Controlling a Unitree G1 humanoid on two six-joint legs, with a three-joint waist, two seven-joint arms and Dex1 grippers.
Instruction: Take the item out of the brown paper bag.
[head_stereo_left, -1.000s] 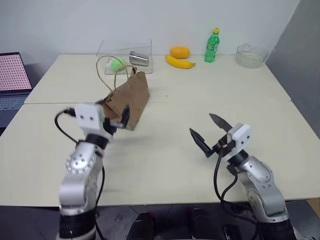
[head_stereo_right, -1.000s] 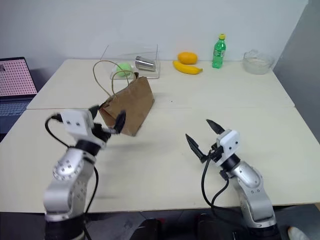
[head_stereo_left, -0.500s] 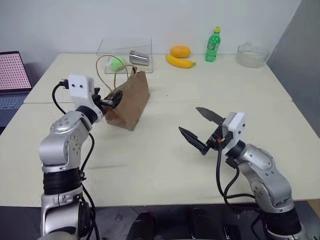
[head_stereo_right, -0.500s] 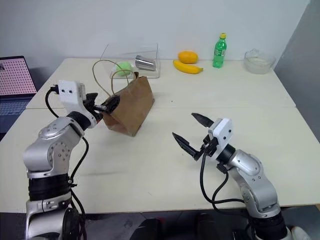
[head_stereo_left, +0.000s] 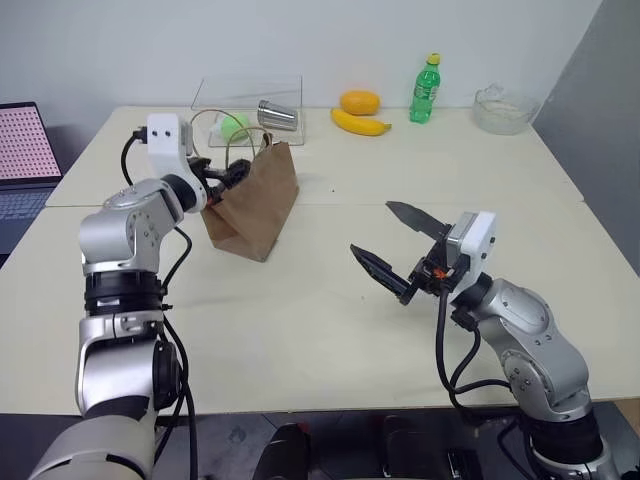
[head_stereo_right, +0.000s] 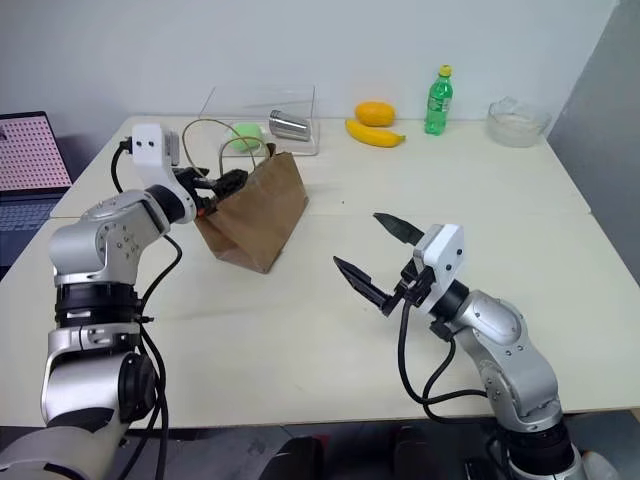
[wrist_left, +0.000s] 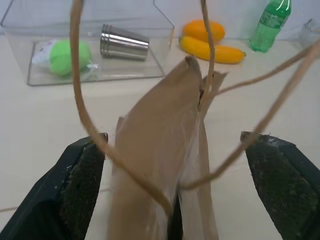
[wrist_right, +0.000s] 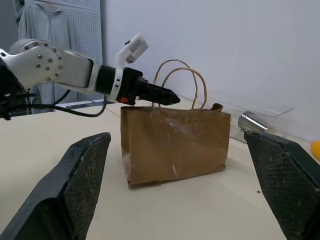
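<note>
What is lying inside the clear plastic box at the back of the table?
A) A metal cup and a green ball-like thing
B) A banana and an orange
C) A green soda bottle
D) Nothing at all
A: the clear plastic box holds a metal cup lying on its side and a green ball-like thing; the banana lies outside it on the table.

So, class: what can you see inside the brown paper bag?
Nothing. The paper bag stands upright, its top nearly closed; only its handles rise above. Its crinkled sides hide whatever is inside.
</note>
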